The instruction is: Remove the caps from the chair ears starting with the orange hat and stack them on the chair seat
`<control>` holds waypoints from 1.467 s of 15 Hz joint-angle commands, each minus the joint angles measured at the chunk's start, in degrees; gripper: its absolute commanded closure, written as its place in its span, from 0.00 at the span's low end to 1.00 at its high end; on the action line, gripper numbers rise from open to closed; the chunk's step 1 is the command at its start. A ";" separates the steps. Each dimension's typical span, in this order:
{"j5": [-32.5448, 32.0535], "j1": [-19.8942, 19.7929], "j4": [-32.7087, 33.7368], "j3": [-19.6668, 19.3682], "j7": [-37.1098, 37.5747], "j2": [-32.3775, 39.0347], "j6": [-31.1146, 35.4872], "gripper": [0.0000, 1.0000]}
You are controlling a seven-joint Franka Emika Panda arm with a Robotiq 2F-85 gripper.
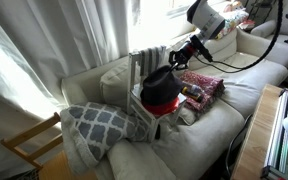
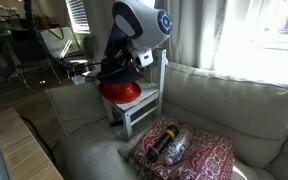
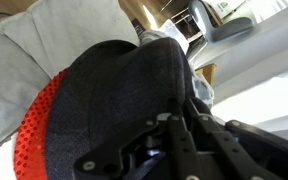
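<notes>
The larger black hat [image 1: 160,84] lies on top of the small red-orange hat [image 1: 165,106] on the white chair's seat [image 2: 150,101]. In the wrist view the black hat [image 3: 124,85] fills the middle, and the orange hat's brim [image 3: 39,130] shows under it at the left. My gripper [image 3: 169,122] sits at the black hat's edge with its fingers pressed close together on the fabric. It also shows in both exterior views [image 1: 176,58] [image 2: 112,70], just above the hats. The slatted backrest and its top posts [image 1: 137,62] are bare.
The small white chair stands on a pale sofa [image 2: 244,110]. A red patterned cushion [image 2: 199,155] with a dark bottle-like object [image 2: 170,146] lies beside it. A grey-and-white patterned pillow [image 1: 94,125] and a bare wood chair frame [image 1: 29,145] are on the other side.
</notes>
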 commanded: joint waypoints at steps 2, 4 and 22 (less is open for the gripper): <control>0.64 1.24 0.47 -0.40 -2.46 1.32 5.66 0.98; 0.38 1.54 0.53 -0.11 -2.18 1.75 6.89 0.98; -9.50 7.57 -1.53 0.66 3.41 -0.63 24.80 0.27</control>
